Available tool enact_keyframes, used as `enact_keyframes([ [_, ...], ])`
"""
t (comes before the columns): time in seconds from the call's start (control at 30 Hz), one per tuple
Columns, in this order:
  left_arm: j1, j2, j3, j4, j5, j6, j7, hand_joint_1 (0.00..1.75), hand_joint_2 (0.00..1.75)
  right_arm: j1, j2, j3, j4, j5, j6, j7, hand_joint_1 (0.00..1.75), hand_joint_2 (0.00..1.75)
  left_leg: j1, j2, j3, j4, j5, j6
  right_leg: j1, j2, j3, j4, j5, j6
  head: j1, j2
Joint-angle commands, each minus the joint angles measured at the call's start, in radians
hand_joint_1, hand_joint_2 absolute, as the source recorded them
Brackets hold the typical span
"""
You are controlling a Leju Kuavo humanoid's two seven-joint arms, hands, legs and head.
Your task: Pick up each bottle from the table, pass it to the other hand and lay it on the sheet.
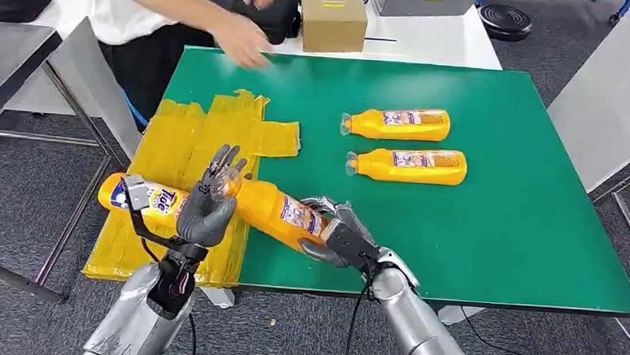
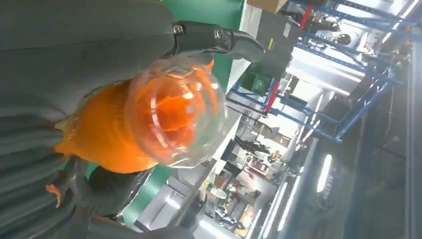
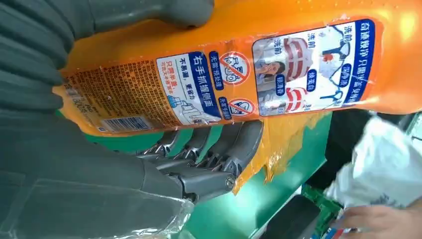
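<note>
Right hand (image 1: 343,236) wrapped around the base end of an orange plastic detergent bottle with a clear cap (image 1: 273,209), fingers over and thumb under the labelled body. Held slanted above the near table edge, cap end aimed left, probably to offer the neck across. Left hand (image 1: 210,196) raised upright at that cap, fingers spread and not closed on anything; transfer judged not yet complete. Behind it, a second orange bottle with a blue Tide label (image 1: 142,197) lying on the yellow taped sheet (image 1: 185,138), likely already delivered. Farther right, two more orange bottles (image 1: 397,124) (image 1: 410,165) side by side on the green table mat (image 1: 522,205), waiting. At the far edge, a person's hand (image 1: 242,42) reaching over.
</note>
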Motion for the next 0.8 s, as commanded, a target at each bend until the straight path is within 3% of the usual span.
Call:
enact_keyframes([
  [0.03, -0.059, -0.007, -0.083, 0.053, 0.007, 0.015, 0.018, 0.0, 1.75, -0.026, 0.02, -0.041, 0.035, -0.019, 0.007, -0.011, 1.75, 1.75, 0.001, -0.001, 0.003, 0.001, -0.002, -0.002, 0.001, -0.001, 0.003, 0.0, -0.002, -0.002, 0.0, 0.0],
  [0.33, -0.095, -0.02, -0.108, 0.121, -0.007, 0.04, 0.024, 0.0, 1.75, -0.014, 0.04, -0.03, 0.014, -0.033, 0.018, -0.02, 1.75, 1.75, 0.001, -0.001, 0.003, 0.0, -0.001, -0.001, 0.001, -0.001, 0.003, 0.0, -0.002, -0.001, 0.0, 0.0],
  [0.43, -0.107, -0.029, -0.117, 0.143, -0.034, 0.062, 0.014, 0.0, 1.75, -0.014, 0.039, -0.029, 0.007, -0.036, 0.02, -0.017, 1.75, 1.75, 0.004, 0.0, 0.01, 0.004, -0.007, -0.004, 0.004, -0.001, 0.011, 0.002, -0.006, -0.004, 0.0, 0.0],
  [0.47, -0.107, -0.029, -0.117, 0.143, -0.034, 0.062, 0.014, 0.0, 1.75, -0.014, 0.039, -0.029, 0.007, -0.036, 0.02, -0.017, 1.75, 1.75, 0.001, -0.001, 0.004, 0.0, -0.002, -0.002, 0.002, -0.002, 0.004, 0.0, -0.002, -0.002, 0.0, 0.0],
  [0.8, -0.148, -0.042, -0.116, 0.178, -0.094, 0.134, 0.002, 0.0, 1.75, -0.042, 0.064, 0.025, 0.07, -0.021, 0.05, -0.003, 1.75, 1.75, 0.001, 0.0, 0.003, 0.0, -0.001, -0.002, 0.001, -0.001, 0.003, 0.0, -0.001, -0.001, 0.0, 0.0],
])
